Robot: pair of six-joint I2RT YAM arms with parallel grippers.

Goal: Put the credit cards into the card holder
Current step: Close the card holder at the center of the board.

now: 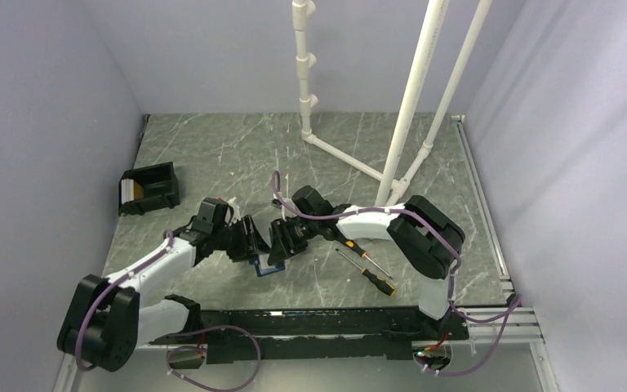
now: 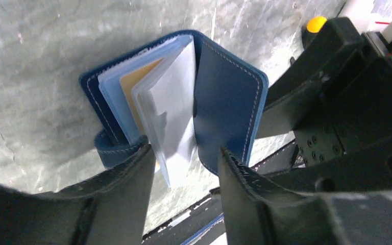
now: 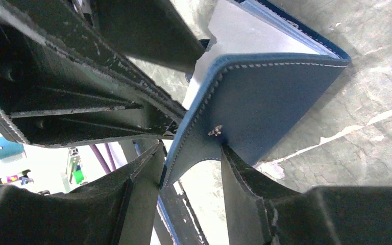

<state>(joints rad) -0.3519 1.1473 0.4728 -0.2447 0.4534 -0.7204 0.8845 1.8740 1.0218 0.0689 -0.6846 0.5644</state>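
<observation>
So the card holder [image 2: 229,97] is on the table [image 2: 30,76] between the two grippers, propped open like a little book with both arms crowded onto it. The left gripper [image 2: 184,158] comes at it from the bottom edge, fingers spread, and the clear sleeves [image 2: 176,102] hang into the gap between them. Nothing looks pinched there; it looks more like the fingers are bracing the two covers apart so the pages fan out.

The right gripper [image 3: 191,158] is on the outer cover, the one with the tiny snap stud [image 3: 215,131]. The cover's edge runs between its jaws and one finger looks to be touching the cover face; whether it's truly clamped or only bracketing it, can't tell from this angle. Likely reason for that hold: pull the cover back so a pocket mouth is reachable.

One orange-yellow credit card [image 2: 139,81] is already tucked in a sleeve near the left cover; no loose cards show in any view, so hard to say how many are left. Neither gripper carries a card, so this reads as a hold-it-open step, not an insertion.

The screwdrivers [image 1: 367,265] lie just right of the holder; the black box [image 1: 148,188] sits well off to the left; neither matters here. Risk guess: the sleeves look thin and floppy, so they'd crumple easily if the jaws close on them.
</observation>
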